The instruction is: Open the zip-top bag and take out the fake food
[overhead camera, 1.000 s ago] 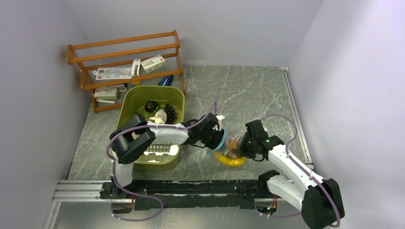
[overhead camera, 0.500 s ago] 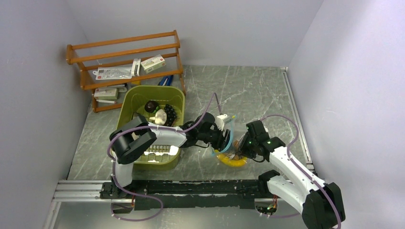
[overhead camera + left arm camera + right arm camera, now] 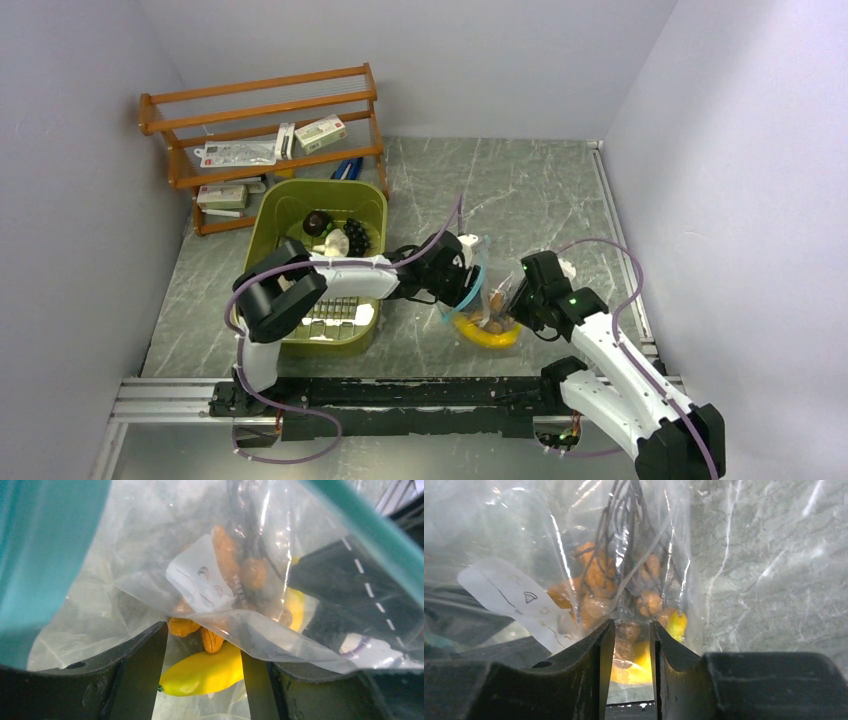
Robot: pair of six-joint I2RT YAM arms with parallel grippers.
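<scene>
— When you look down from above, where is the zip-top bag (image 3: pixel 480 305)?
— It is at about 4 o'clock from the middle of the table (image 3: pixel 520 190), between the two arms. The left gripper (image 3: pixel 466 283) is at its 10 o'clock side. The right gripper (image 3: pixel 512 303) is at its 3 o'clock side.
— Which way does the bag point?
— Its long way runs from about 11 o'clock to 5 o'clock. The end with the blue-green zip strip (image 3: pixel 45 555) is at 11 o'clock, by the left gripper. The full end is at 5 o'clock, down on the table.
— What fake food is in it?
— A yellow banana (image 3: pixel 487 338) lies at the bottom. Its long way goes from 9 o'clock to 3 o'clock. Some orange bits (image 3: pixel 225 550) sit bunched up above it.
— Are the left fingers (image 3: pixel 137 680) holding anything?
— They stand wide apart. The zip strip shows on both sides of the left wrist view, and the clear plastic hangs just past the tips. I cannot tell if they grip it.
— And the right fingers (image 3: pixel 594 670)?
— They are almost together, with only a thin gap. A wrinkled fold of the bag lies beyond the tips, not pinched.
— Is there other food?
— Yes. At 9 o'clock from the bag is a green bin (image 3: pixel 270 215). Dark grapes (image 3: pixel 358 236), a white mushroom (image 3: pixel 336 244) and a brown round piece (image 3: pixel 317 222) lie in its far end.
</scene>
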